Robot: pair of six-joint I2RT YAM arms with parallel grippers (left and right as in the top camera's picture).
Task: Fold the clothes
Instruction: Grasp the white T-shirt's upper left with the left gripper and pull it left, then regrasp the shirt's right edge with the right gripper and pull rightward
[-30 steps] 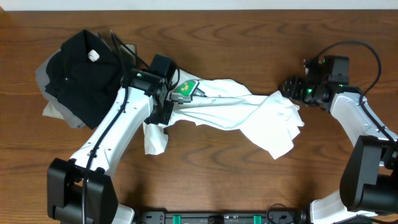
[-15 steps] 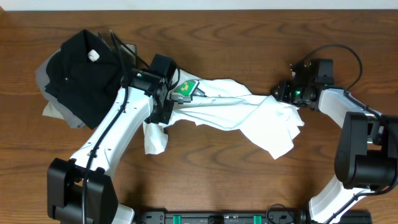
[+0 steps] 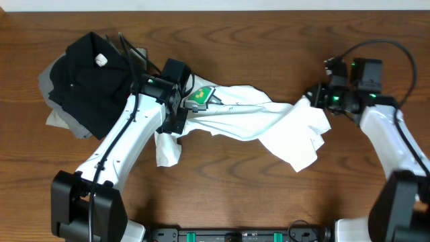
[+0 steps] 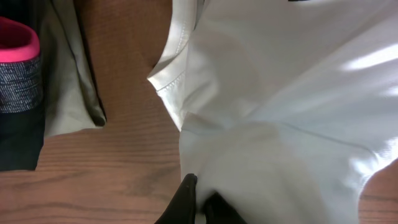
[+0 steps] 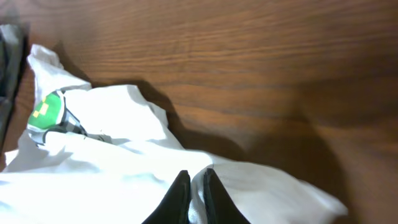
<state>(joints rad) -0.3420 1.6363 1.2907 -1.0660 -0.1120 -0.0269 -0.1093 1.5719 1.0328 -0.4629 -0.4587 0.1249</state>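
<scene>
Arms reach inward, low; left pincer (image 4: 199,196) and right pincer (image 5: 196,179) each pinching T-shirt (image 3: 269,124).

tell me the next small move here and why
Probably pull the two ends apart and slightly up. The left fingers and right fingers are each pinched shut on the white shirt, which lies bunched and twisted between them, so it needs stretching flat before any fold.

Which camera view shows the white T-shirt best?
The overhead view: the white T-shirt lies there almost whole. The left wrist view shows only plain cloth close up; the right wrist view shows one crumpled part with the green print.
</scene>
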